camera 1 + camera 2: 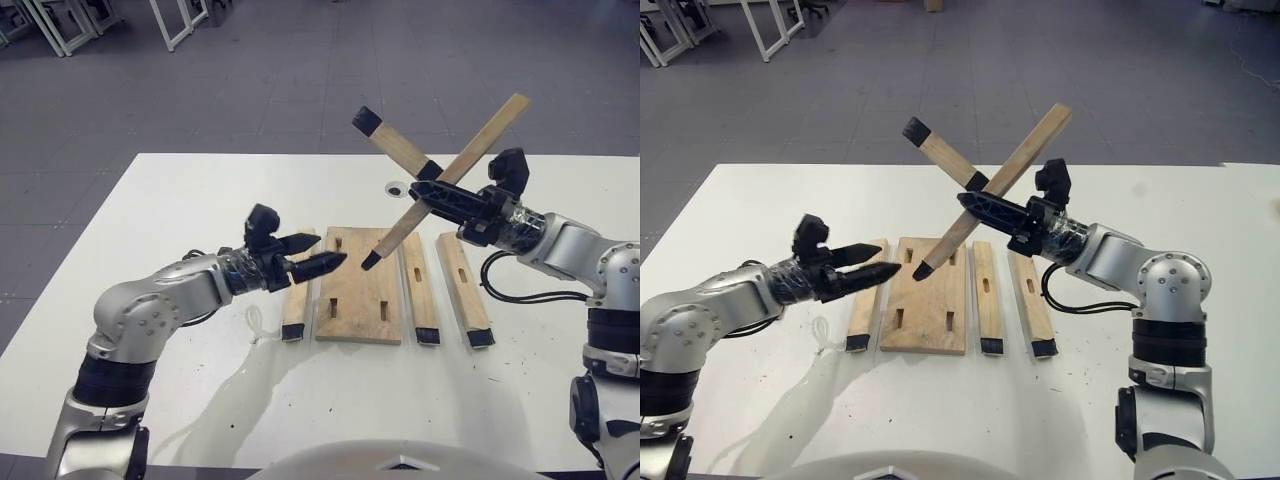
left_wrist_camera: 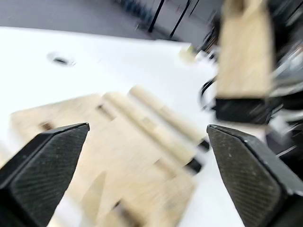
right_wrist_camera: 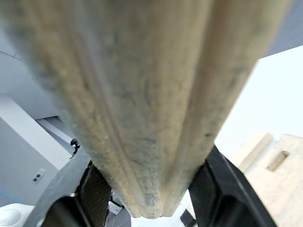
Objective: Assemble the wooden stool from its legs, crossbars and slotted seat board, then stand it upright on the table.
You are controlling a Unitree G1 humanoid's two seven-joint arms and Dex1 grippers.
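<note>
My right gripper (image 1: 428, 190) is shut on a pair of wooden bars (image 1: 470, 150) at their joint, holding the T in the air over the table's far side. The long bar's black-capped lower end (image 1: 371, 261) hangs well above the slotted seat board (image 1: 358, 300), which lies flat. One loose leg (image 1: 297, 300) lies left of the board; two more (image 1: 420, 285) (image 1: 464, 290) lie to its right. My left gripper (image 1: 330, 250) hovers open over the board's left edge, pointing toward the bar's lower end; its fingers (image 2: 45, 175) are wide apart.
The white table (image 1: 180, 200) has a small round hole (image 1: 397, 187) behind the board. A black cable (image 1: 525, 295) loops beside my right arm. A thin clear loop (image 1: 257, 322) lies near the left leg. Grey floor and white frames lie beyond the table.
</note>
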